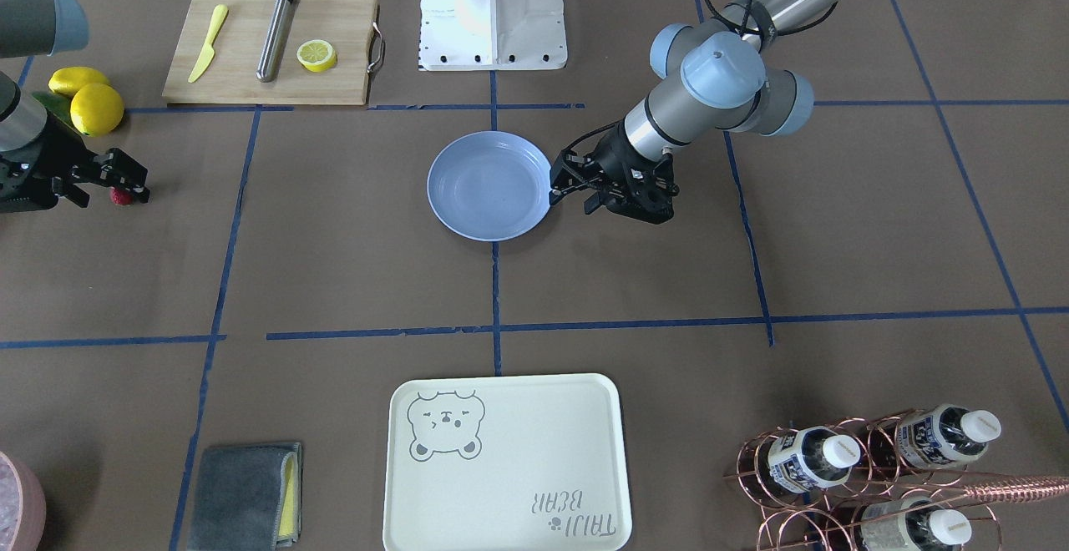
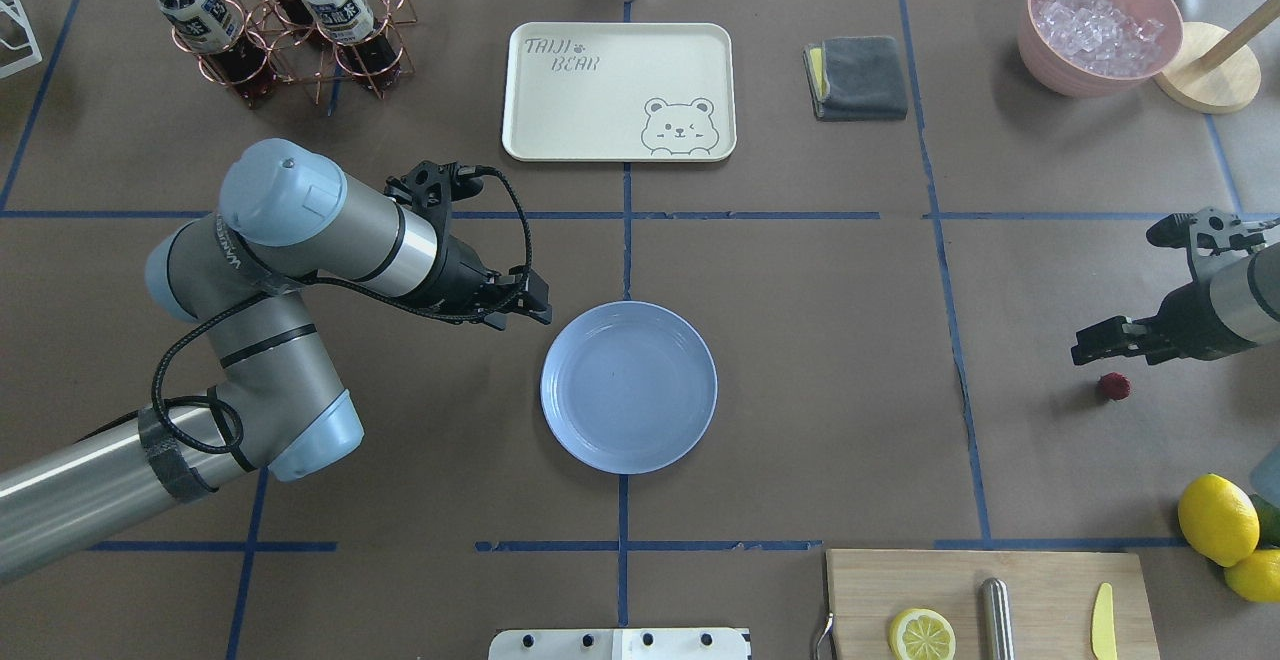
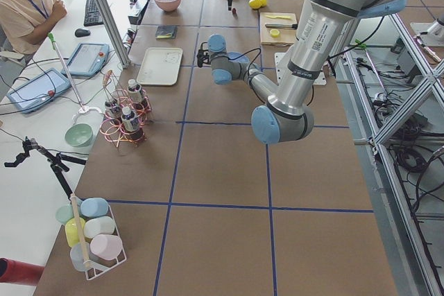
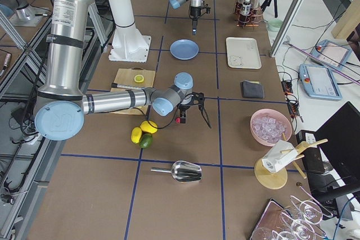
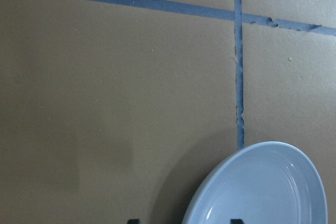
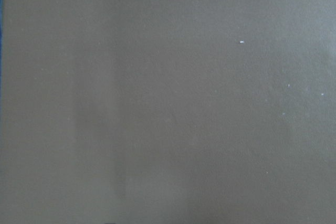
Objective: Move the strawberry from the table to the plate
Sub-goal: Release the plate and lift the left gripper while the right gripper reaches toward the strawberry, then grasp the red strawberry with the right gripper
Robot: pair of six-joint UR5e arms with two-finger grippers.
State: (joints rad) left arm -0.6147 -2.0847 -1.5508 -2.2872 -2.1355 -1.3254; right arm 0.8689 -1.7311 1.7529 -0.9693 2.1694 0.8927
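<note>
1. Brown paper crossed by blue tape lines covers the table [image 2: 830,340]
2. On it, far out on my right side, lies the strawberry [image 2: 1115,386], well apart from the plate
3. My right gripper [image 2: 1085,350] hangs just beside the berry, jaws seemingly parted and not touching it
4. Mid-table sits the light-blue plate [image 2: 628,386]
5. My left gripper [image 2: 535,310] hovers at the plate's rim, jaws partly open
6. Lemons [image 2: 1217,518] lie near the strawberry, beside the chopping board [image 2: 1050,580]
</note>
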